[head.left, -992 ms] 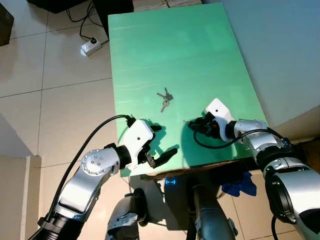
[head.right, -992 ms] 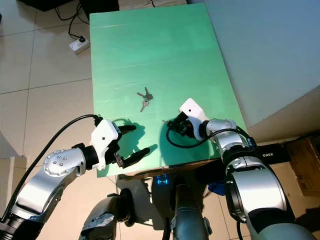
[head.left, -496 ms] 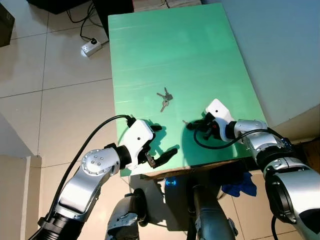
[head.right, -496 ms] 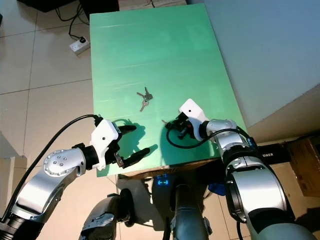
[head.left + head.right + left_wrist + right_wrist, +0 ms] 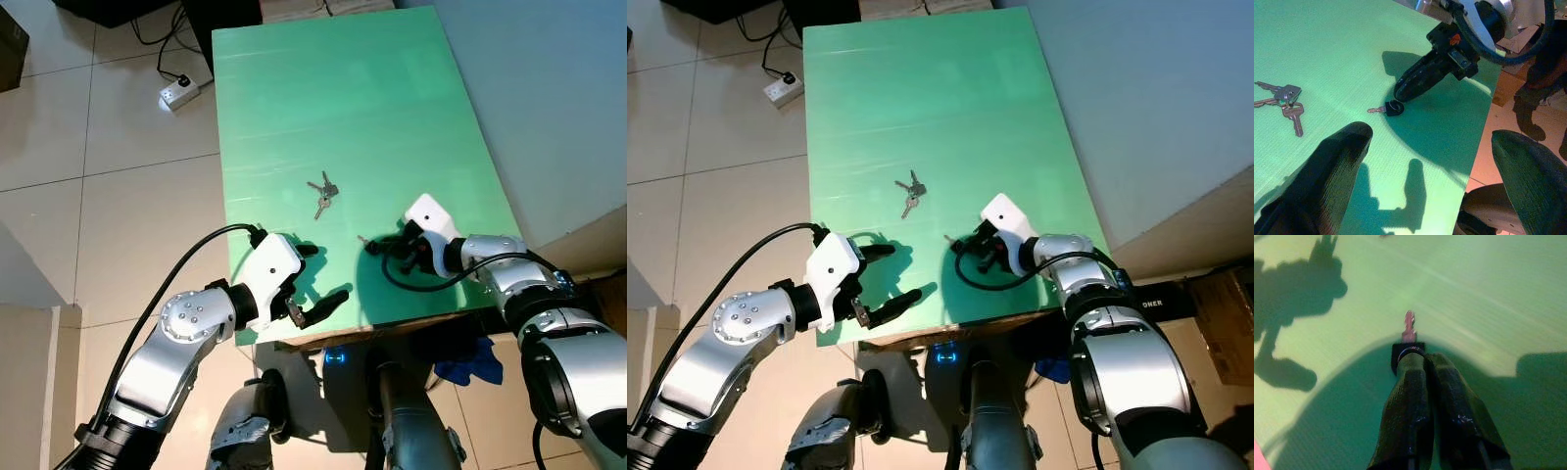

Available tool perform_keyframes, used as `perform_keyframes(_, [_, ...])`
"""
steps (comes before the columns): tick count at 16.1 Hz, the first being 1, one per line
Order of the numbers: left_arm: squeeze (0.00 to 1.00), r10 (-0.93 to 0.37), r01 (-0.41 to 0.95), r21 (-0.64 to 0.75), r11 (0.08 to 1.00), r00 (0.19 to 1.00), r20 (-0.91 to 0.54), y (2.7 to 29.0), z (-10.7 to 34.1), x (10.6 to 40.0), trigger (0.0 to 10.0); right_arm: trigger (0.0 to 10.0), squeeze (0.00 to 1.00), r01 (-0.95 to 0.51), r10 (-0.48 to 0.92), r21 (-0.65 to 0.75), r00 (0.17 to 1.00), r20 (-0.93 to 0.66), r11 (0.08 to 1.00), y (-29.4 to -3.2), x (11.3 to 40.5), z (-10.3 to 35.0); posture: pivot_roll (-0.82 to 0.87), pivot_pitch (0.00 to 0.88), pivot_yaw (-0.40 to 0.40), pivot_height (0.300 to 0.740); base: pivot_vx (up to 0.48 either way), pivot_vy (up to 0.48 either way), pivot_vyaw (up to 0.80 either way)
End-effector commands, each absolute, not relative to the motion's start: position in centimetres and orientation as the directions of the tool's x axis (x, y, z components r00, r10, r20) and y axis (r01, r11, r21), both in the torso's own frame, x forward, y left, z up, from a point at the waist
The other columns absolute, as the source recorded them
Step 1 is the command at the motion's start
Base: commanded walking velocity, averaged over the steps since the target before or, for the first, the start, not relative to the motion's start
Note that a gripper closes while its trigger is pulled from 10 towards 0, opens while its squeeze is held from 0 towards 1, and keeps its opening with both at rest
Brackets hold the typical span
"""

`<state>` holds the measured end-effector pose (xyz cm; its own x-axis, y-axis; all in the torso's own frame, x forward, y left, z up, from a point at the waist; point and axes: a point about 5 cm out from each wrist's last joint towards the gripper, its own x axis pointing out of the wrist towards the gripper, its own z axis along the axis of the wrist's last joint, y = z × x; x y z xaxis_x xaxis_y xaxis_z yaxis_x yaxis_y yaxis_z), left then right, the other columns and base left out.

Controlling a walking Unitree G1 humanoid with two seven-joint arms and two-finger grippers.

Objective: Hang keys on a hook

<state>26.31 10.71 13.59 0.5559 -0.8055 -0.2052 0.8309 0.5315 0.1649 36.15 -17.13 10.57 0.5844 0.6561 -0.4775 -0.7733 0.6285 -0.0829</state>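
Observation:
A bunch of silver keys [image 5: 322, 193] lies in the middle of the green table [image 5: 343, 88]. A single key with a black head [image 5: 1387, 108] lies nearer the front edge. My right gripper [image 5: 376, 246] is low over the table with its fingers pressed together. Its tips touch the black head of that key [image 5: 1406, 348]; whether they grip it I cannot tell. My left gripper [image 5: 323, 277] hovers open over the table's front left corner, nothing between its fingers [image 5: 1327, 171], facing the single key and the bunch [image 5: 1286, 98].
A white power strip [image 5: 177, 91] with cables lies on the tiled floor to the table's left. A blue-grey surface [image 5: 558, 98] borders the table's right side. A blue cloth [image 5: 470, 364] and a cardboard box [image 5: 1227, 304] sit low at the right.
The right gripper has shifted very slightly at the black-headed key. The left arm and the bunch of keys have not moved.

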Motion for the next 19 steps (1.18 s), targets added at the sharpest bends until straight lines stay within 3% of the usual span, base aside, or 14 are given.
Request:
perform_keyframes(1, [0.00, -0.813, 0.842, 0.152, 0.517, 0.539, -0.223, 10.6, 13.1, 25.9, 10.0, 0.0, 0.00, -0.768, 0.672, -0.032, 0.579, -0.463, 0.640, -17.6, 35.9, 10.4, -0.01, 0.391, 0.061, 0.740, 0.000, 0.000, 0.00])
perform_keyframes(6, [0.00, -0.806, 0.835, 0.154, 0.528, 0.550, -0.218, 10.7, 13.1, 26.1, 10.0, 0.0, 0.00, -0.770, 0.713, -0.013, 0.596, -0.369, 0.637, -18.5, 36.4, 12.2, -0.02, 0.388, 0.051, 0.740, 0.000, 0.000, 0.00])
perform_keyframes(7, [0.00, -0.806, 0.835, 0.154, 0.529, 0.551, -0.217, 10.7, 13.1, 26.1, 10.0, 0.5, 0.00, -0.773, 0.708, -0.032, 0.595, -0.381, 0.633, -18.4, 36.3, 12.0, -0.02, 0.393, 0.054, 0.740, 0.000, 0.000, 0.00])
perform_keyframes(8, [0.00, -0.804, 0.833, 0.155, 0.531, 0.553, -0.217, 10.8, 13.2, 26.1, 10.0, 10.0, 0.00, -0.773, 0.695, -0.046, 0.593, -0.407, 0.633, -18.1, 36.2, 11.5, -0.02, 0.398, 0.056, 0.740, 0.000, 0.000, 0.00])
perform_keyframes(9, [0.00, -0.804, 0.833, 0.156, 0.531, 0.553, -0.217, 10.9, 13.2, 26.1, 10.0, 10.0, 0.60, -0.774, 0.695, -0.044, 0.590, -0.411, 0.631, -18.0, 36.1, 11.3, -0.02, 0.401, 0.055, 0.740, 0.000, 0.000, 0.00])
perform_keyframes(10, [0.00, -0.804, 0.833, 0.156, 0.531, 0.553, -0.218, 10.9, 13.2, 26.1, 10.0, 10.0, 1.00, -0.772, 0.692, -0.045, 0.592, -0.413, 0.634, -17.9, 36.1, 11.2, -0.02, 0.401, 0.055, 0.740, 0.000, 0.000, 0.00])
perform_keyframes(19, [0.00, -0.803, 0.835, 0.149, 0.529, 0.550, -0.230, 11.5, 13.1, 25.3, 10.0, 10.0, 1.00, -0.792, 0.702, -0.051, 0.567, -0.431, 0.609, -16.1, 36.3, 10.9, -0.01, 0.423, 0.032, 0.740, 0.000, 0.000, 0.00])
